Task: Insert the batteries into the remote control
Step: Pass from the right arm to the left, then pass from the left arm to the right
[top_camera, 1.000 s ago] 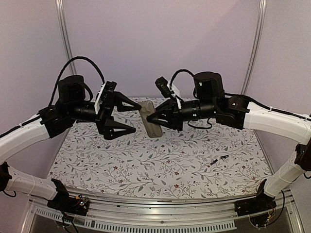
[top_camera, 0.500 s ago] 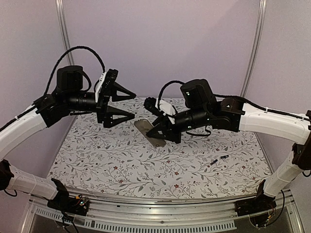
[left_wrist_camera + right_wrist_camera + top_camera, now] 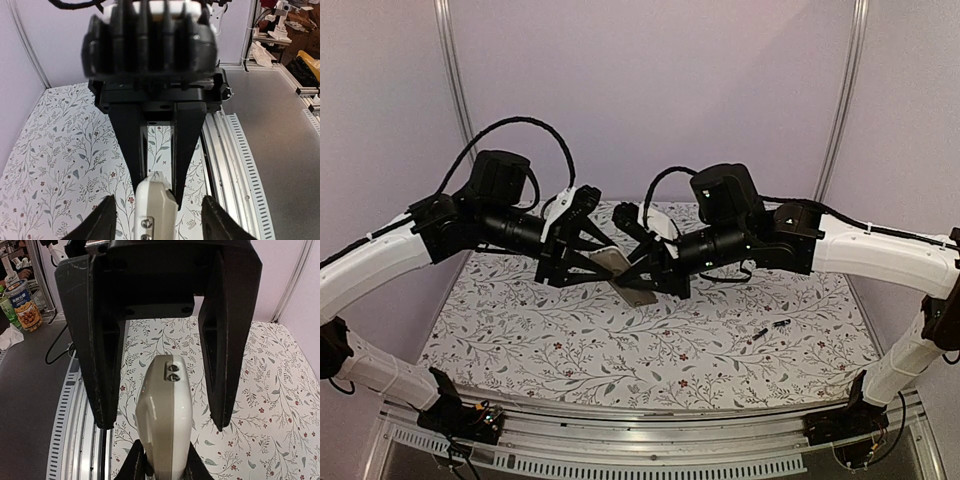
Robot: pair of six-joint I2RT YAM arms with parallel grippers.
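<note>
The remote control (image 3: 614,263) hangs tilted above the back of the table, greyish back showing. My right gripper (image 3: 646,284) is shut on its lower end. In the right wrist view the remote control (image 3: 165,410) rises from between my pinching right gripper (image 3: 164,466). My left gripper (image 3: 601,262) straddles the remote's upper end; in the left wrist view the remote control (image 3: 154,210) sits inside the left gripper (image 3: 158,202), which is open with a gap on each side. Two small dark batteries (image 3: 759,333) (image 3: 781,323) lie on the table at the right.
The table wears a floral cloth (image 3: 650,350) and ends in a metal rail (image 3: 650,440) at the near edge. Purple walls close in the back and both sides. Both arms meet over the back middle of the table.
My left gripper has swung right and down to the remote, its fingers now around the upper end and closer together. The right gripper lowered the remote earlier and has since held still.
</note>
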